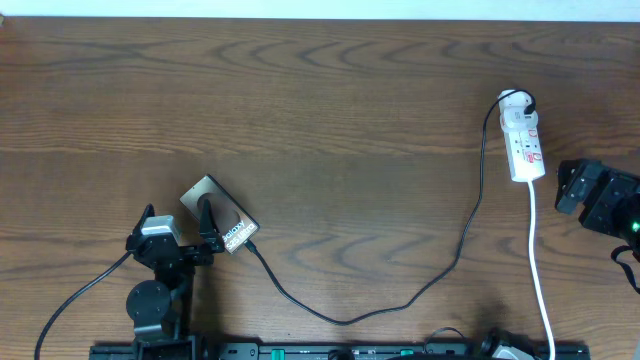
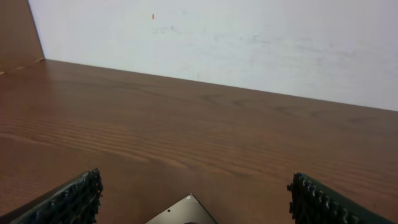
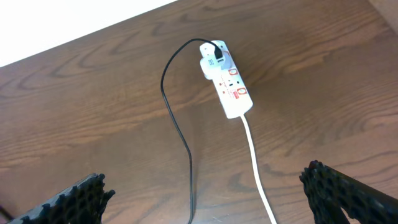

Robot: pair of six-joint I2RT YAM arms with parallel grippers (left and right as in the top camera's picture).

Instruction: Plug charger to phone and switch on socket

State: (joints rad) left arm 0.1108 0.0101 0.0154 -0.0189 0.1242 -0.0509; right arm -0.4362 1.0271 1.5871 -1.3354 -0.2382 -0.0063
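The phone (image 1: 222, 218) lies tilted on the table at the lower left; one of its corners shows in the left wrist view (image 2: 185, 213). The charger cable (image 1: 350, 320) runs from the phone's lettered end, where its plug tip (image 1: 252, 243) touches the phone, in a loop to the socket (image 1: 524, 140). My left gripper (image 1: 205, 225) is open over the phone, its fingers (image 2: 194, 183) wide apart. My right gripper (image 1: 565, 188) is open and empty, right of the socket. In the right wrist view its fingers (image 3: 205, 177) are spread, with the socket (image 3: 229, 87) ahead and the charger cable (image 3: 181, 130) below.
The socket's white cord (image 1: 540, 270) runs down to the table's front edge and shows between my right fingers (image 3: 258, 168). A white adapter (image 1: 517, 101) sits in the socket's far end. A white wall (image 2: 249, 43) borders the far side of the table.
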